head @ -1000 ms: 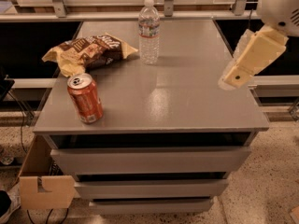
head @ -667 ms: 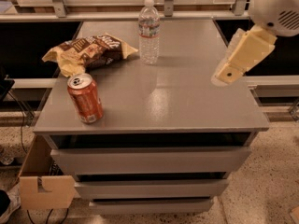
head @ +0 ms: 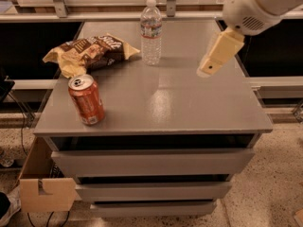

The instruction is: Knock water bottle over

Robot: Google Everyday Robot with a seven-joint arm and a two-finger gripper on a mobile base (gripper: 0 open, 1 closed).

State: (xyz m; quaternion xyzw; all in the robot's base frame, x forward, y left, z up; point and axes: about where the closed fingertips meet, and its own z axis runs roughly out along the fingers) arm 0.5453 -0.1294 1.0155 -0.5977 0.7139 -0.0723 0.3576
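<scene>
The water bottle (head: 151,31) is a small clear ribbed bottle with a white cap and a pale label band. It stands upright at the back middle of the grey table top (head: 189,103). My gripper (head: 208,70) hangs over the right side of the table, pale yellow below the white arm. It is to the right of the bottle and a little nearer the front, apart from it.
An orange-red soda can (head: 86,100) stands at the front left. A crumpled brown chip bag (head: 90,52) lies at the left, just beside the bottle. Drawers are below the top. A cardboard box (head: 42,188) sits on the floor at the left.
My gripper has moved left and further over the table, closer to the bottle. The bottle, can and bag have not moved.
</scene>
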